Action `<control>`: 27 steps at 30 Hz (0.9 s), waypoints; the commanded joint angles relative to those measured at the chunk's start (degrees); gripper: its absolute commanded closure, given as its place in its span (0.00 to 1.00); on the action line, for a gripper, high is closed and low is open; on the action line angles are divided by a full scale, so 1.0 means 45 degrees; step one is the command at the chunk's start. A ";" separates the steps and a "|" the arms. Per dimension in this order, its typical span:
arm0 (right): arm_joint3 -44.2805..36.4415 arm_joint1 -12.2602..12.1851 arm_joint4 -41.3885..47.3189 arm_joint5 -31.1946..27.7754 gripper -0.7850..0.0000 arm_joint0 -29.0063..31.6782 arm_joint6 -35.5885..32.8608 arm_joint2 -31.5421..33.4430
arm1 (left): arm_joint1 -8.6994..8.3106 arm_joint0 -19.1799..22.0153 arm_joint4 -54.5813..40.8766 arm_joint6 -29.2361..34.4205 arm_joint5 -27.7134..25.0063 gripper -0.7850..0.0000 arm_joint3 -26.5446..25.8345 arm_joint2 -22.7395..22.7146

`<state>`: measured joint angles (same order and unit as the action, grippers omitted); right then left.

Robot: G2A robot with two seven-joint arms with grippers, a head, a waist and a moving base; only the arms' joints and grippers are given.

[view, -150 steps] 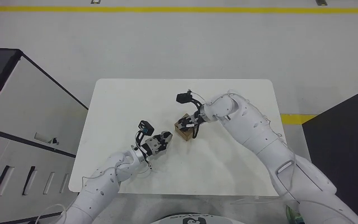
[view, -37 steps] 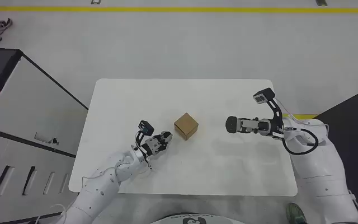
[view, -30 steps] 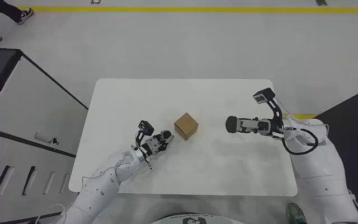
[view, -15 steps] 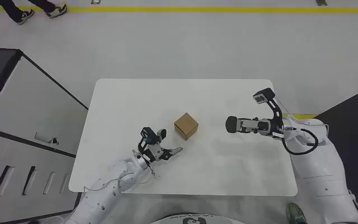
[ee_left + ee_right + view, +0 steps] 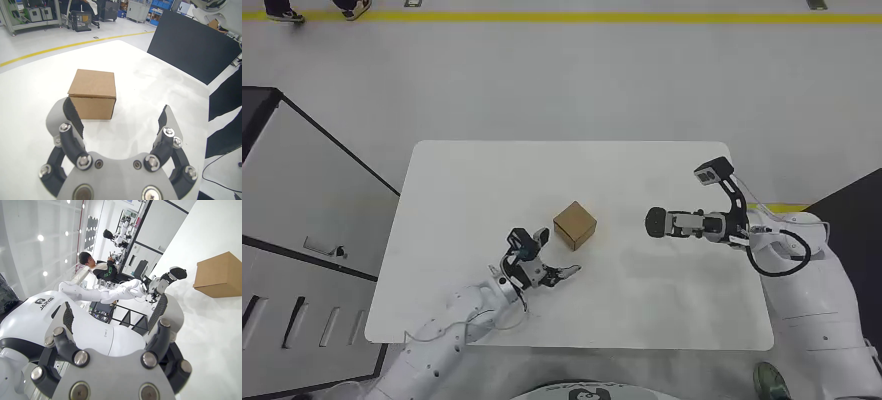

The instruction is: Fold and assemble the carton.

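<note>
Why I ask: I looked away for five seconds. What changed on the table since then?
The right claw left the carton and drew back to its own side of the table. The left claw shifted rightward, to the carton's near side, jaws spreading wider. The carton stayed put, closed.

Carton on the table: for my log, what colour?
Plain brown cardboard carton, clearest in the left wrist view.

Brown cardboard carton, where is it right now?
Top view: the brown cardboard carton sits near the middle of the white table, touching neither gripper; the left gripper is just on its robot side, the right gripper farther off to its right.
</note>
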<state>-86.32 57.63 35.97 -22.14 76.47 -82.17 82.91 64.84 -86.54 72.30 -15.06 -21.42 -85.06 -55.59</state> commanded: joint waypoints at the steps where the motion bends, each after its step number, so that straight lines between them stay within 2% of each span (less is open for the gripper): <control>1: 0.0000 0.0000 0.0000 0.0000 0.00 0.0000 0.0000 0.0000 | 0.0094 0.0130 0.0196 0.0081 0.0545 0.00 0.0102 0.0250; 6: 0.0000 0.0000 0.0000 0.0000 0.00 0.0000 0.0000 0.0000 | 0.0275 0.0258 0.0259 -0.0016 0.1563 0.00 0.0286 0.0541; 13: 0.0000 0.0000 0.0000 0.0000 0.00 0.0000 0.0000 0.0000 | 0.0271 0.0258 0.0494 -0.0140 0.1574 0.00 0.0305 0.0549; 19: 0.0000 0.0000 0.0000 0.0000 0.00 0.0000 0.0000 0.0000 | 0.0399 0.0509 0.0502 0.0146 0.2397 0.00 0.0538 0.0565; 27: 0.0000 0.0000 0.0000 0.0000 0.00 0.0000 0.0000 0.0000 | 0.0487 0.0710 0.0678 0.0226 0.2676 0.00 0.0823 0.0678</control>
<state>-86.32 57.63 35.97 -22.14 76.47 -82.17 82.91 67.04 -83.32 75.40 -14.02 -9.36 -81.34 -52.52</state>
